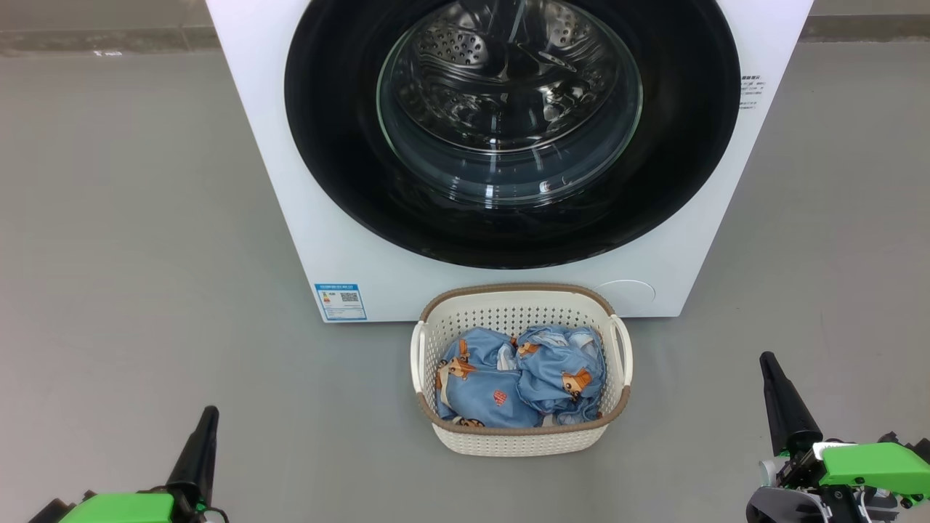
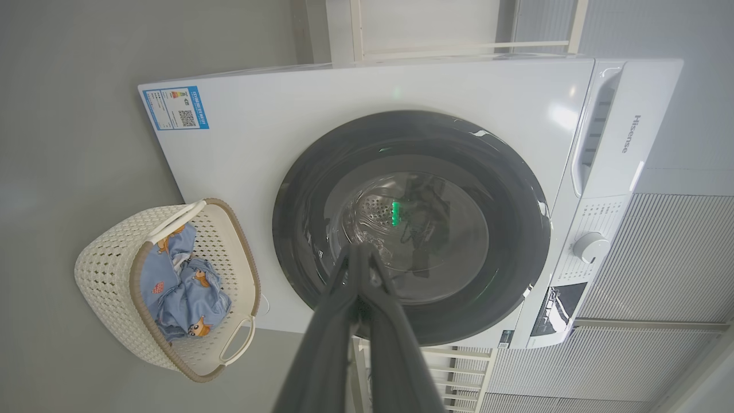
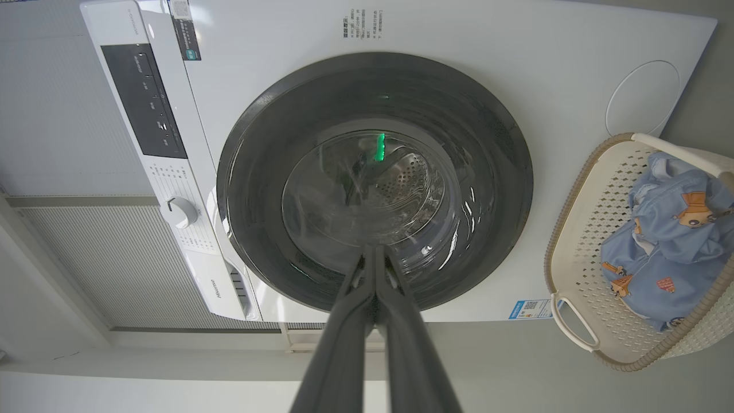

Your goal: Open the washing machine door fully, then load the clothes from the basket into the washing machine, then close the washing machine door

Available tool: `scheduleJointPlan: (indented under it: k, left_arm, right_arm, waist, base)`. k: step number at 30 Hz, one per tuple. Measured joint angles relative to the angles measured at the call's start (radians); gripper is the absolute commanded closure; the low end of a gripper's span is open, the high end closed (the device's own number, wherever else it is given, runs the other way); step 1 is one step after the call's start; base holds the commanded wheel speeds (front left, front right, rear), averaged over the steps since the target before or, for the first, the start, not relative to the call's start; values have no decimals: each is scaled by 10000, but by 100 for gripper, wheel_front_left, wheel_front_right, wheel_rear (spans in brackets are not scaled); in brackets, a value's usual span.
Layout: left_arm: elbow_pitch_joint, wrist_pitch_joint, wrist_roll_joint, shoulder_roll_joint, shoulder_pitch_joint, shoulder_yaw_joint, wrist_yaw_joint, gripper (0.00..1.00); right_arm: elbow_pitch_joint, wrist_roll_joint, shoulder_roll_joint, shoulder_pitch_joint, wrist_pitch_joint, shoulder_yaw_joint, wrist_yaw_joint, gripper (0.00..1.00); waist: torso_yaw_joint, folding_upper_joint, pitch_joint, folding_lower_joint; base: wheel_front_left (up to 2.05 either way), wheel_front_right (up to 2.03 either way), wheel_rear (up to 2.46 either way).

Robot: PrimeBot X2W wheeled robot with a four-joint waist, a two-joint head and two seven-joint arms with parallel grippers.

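On the grey floor (image 1: 131, 254), far centre: one big white box-shaped front-loading washing machine (image 1: 349, 240). Its large round door (image 1: 508, 109), a glossy black ring around a clear glass bowl, sits shut flush on the front. Just in front of the machine's foot is one small cream-white perforated plastic basket (image 1: 519, 439) with a brown rim, long axis left-right; contact with the machine cannot be told. Inside are two light blue bear-print fabric garments (image 1: 519, 378), side by side and touching.

Near left is the left pincer (image 1: 207, 425), near right the right pincer (image 1: 771, 374). Both have fingers pressed together, empty, well apart from door and basket. The door lies far and up, roughly midway between them, with the right pincer looking slightly nearer. Opening likely comes first; the handle edge cannot be told. One blue label sticker (image 1: 340, 301) is on the machine's lower left.
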Motion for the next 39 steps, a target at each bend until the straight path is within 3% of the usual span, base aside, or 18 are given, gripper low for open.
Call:
scheduleJointPlan:
  k: [13, 14, 21, 39]
  left_arm:
    - [0, 0, 0, -2, -1, 6, 0, 100]
    - [0, 0, 0, -2, -1, 8, 0, 0]
    - [472, -4, -4, -240, 454, -61, 4, 0]
    - [8, -487, 268, -186, 445, -173, 4, 0]
  right_arm:
    - [2, 0, 6, 0, 25, -15, 0, 100]
    - [2, 0, 6, 0, 25, -15, 0, 0]
    - [514, 17, 130, 301, 6, 6, 0, 0]
    - [280, 2, 130, 196, -456, 443, 0, 0]
  waist:
    - [0, 0, 0, 0]
    - [0, 0, 0, 0]
    - [1, 0, 8, 0]
    - [-107, 0, 34, 1]
  base:
    - [0, 0, 0]
    - [0, 0, 0]
    - [0, 0, 0]
    - [0, 0, 0]
